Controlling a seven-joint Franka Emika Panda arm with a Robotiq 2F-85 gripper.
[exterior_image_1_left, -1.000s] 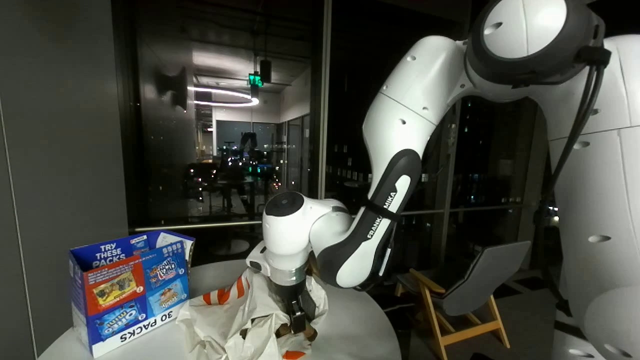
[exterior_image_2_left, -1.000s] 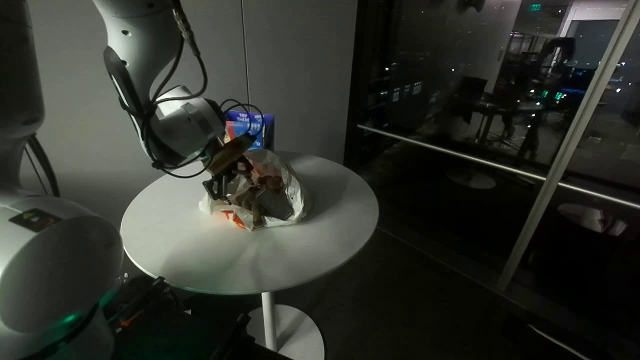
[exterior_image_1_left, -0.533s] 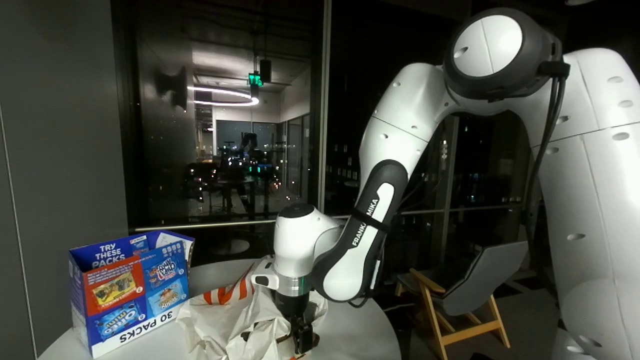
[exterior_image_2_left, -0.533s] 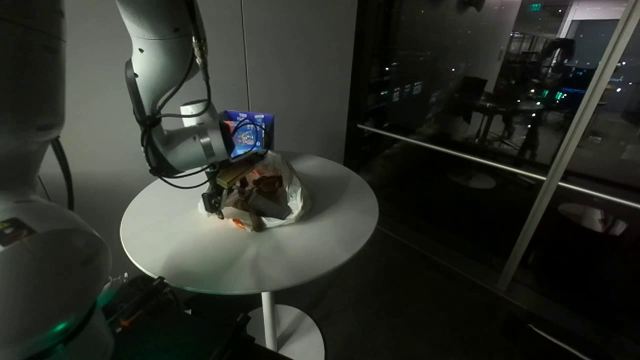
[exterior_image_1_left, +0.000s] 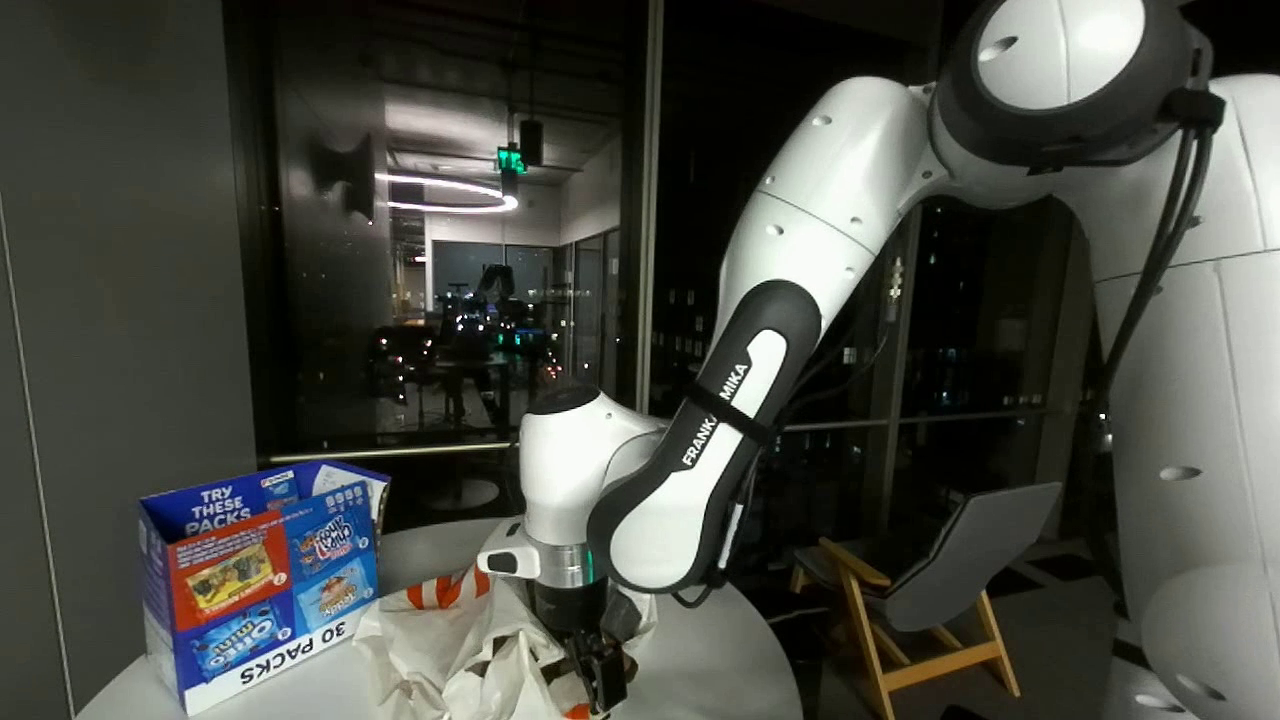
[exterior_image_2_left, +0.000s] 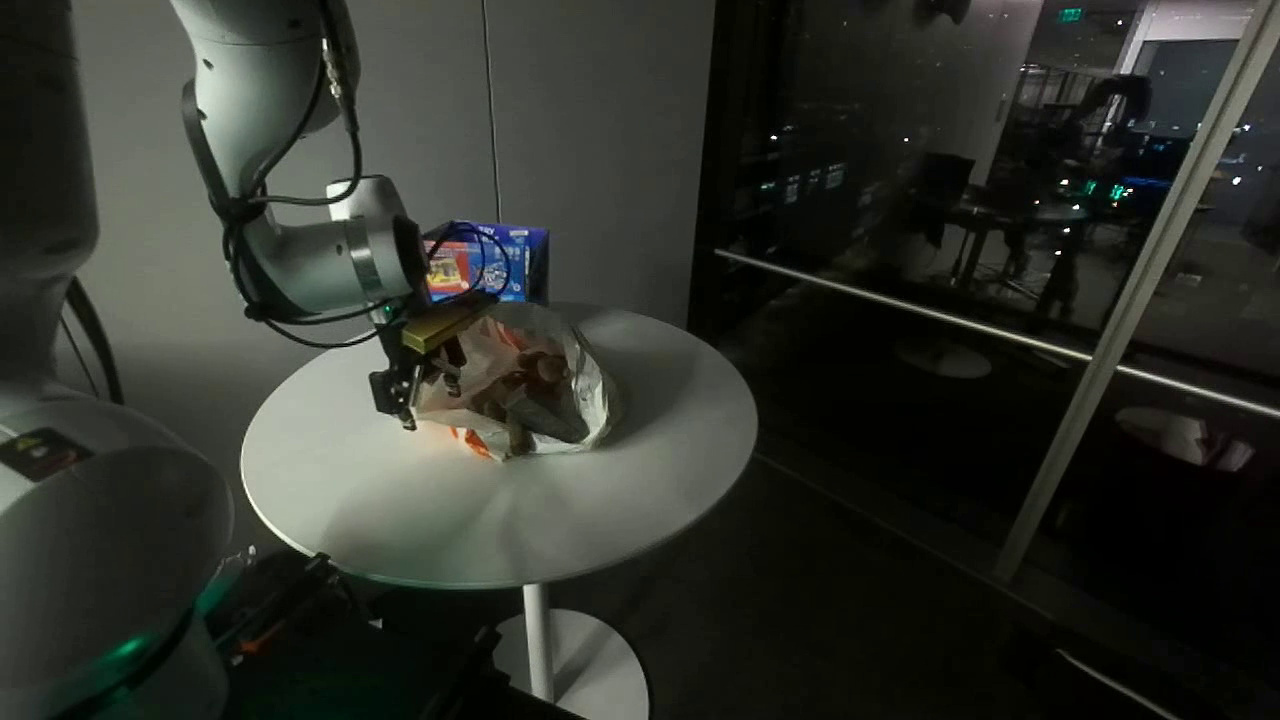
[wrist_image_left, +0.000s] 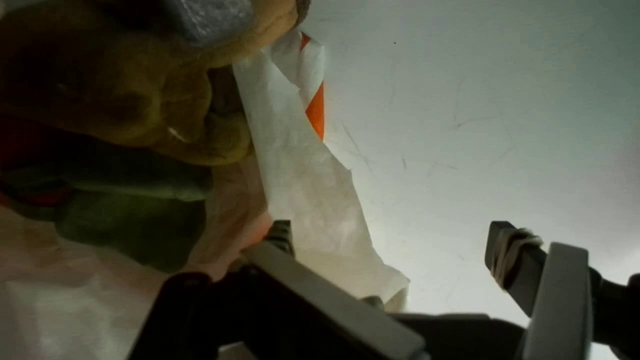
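A white bag with orange stripes (exterior_image_1_left: 430, 640) lies on the round white table (exterior_image_2_left: 400, 510); its mouth faces the viewer in an exterior view (exterior_image_2_left: 600, 400). Inside are a brown plush-like thing (wrist_image_left: 100, 90), a green cloth-like thing (wrist_image_left: 135, 220) and a dark grey block (exterior_image_2_left: 550, 415). My gripper (wrist_image_left: 390, 232) is open at the bag's edge. In the wrist view, the left finger is over the bag's mouth and the right finger is over bare table. The bag's rim (wrist_image_left: 310, 190) lies between them, not gripped. The gripper also shows in both exterior views (exterior_image_1_left: 600, 675) (exterior_image_2_left: 430, 402).
A blue and red snack box (exterior_image_1_left: 270, 590) stands open-topped on the table behind the bag, against the grey wall side. It also shows in an exterior view (exterior_image_2_left: 510, 265). A grey chair with wooden legs (exterior_image_1_left: 950, 570) stands on the floor beyond the table, by dark windows.
The gripper moved down at the bag's edge over the last second and shifted slightly left in one exterior view. The wrist is more upright than one second ago. The box has not moved.
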